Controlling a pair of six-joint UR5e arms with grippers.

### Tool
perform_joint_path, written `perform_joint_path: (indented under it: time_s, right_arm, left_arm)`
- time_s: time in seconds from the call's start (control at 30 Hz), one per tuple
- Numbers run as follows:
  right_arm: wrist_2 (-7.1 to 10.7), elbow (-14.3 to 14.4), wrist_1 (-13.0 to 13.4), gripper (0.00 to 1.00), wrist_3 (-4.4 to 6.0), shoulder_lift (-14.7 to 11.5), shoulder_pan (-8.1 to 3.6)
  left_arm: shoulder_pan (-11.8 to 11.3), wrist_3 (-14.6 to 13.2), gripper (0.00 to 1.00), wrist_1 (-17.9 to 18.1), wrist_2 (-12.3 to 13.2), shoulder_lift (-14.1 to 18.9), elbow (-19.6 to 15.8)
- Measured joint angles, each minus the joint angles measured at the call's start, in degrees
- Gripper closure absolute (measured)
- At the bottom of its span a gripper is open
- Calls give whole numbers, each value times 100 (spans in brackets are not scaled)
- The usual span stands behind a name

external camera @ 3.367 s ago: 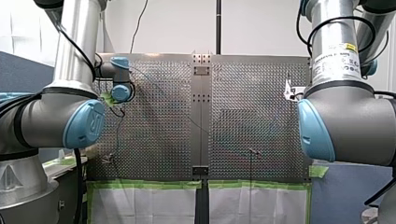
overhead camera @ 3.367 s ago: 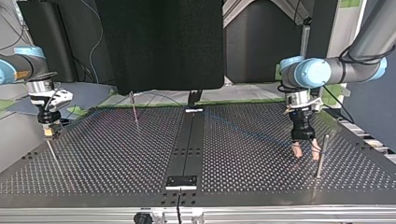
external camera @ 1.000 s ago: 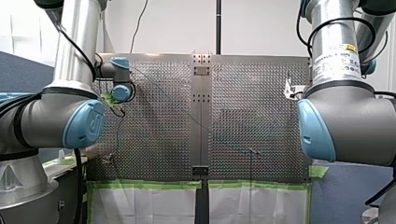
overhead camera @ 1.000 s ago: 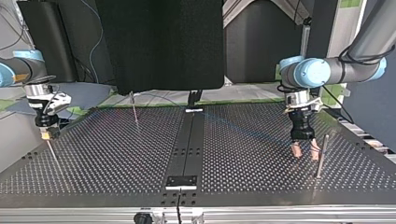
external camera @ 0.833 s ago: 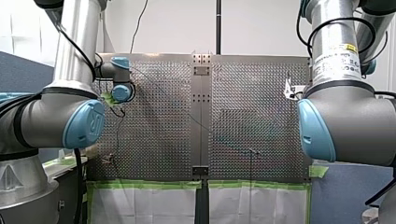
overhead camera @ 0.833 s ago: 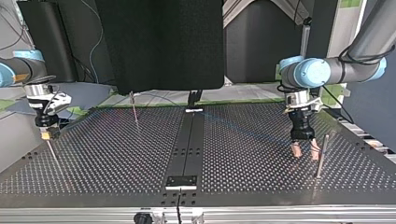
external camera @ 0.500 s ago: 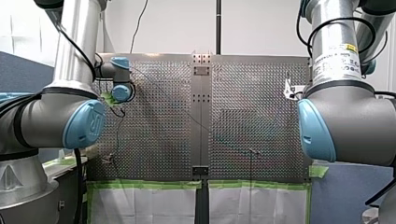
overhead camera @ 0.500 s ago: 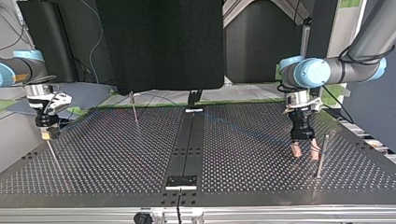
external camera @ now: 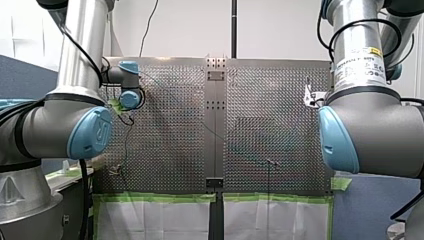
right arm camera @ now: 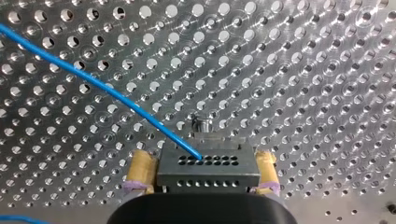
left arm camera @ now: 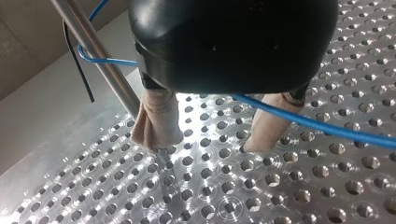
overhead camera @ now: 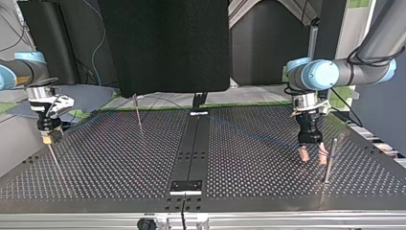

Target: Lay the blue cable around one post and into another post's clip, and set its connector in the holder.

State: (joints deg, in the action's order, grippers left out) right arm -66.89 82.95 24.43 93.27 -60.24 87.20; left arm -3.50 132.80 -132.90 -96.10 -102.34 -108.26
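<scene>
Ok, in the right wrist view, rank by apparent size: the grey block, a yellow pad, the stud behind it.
Largest: grey block.
Next: yellow pad; the two pads look alike.
Smallest: stud, though it sits farther from the camera.

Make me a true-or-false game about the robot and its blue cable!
1. The cable ends in the grey connector. True.
2. My right gripper holds the connector between yellow pads. True.
3. My left gripper is shut. False: its fingers stand apart.
4. The cable stays clear of the post. False: it curves round the post beside my left gripper.
5. The table is smooth. False: it is full of holes.
</scene>
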Motion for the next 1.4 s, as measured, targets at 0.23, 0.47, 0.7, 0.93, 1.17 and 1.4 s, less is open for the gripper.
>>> perform_joint_path:
  time_s: [0.23,0.47,0.7,0.93,1.17,1.4]
  right_arm:
    - [0,-1,4,5,0,-2,-1]
    - [0,-1,17,5,0,-2,-2]
    - [-3,-1,11,5,0,-2,-1]
    - [-8,-1,16,5,0,-2,-1]
    - [-32,-1,19,5,0,-2,-5]
    - [-43,-1,12,5,0,-2,-5]
  left_arm:
    - [6,0,0,0,0,-1,0]
    - [9,-2,0,-33,-83,-1,0]
    - [38,-11,0,-237,-170,2,-2]
    - [80,262,0,-327,-301,6,-1]
    - [106,575,0,-412,-462,9,-41]
    - [129,941,0,-416,-544,110,-166]
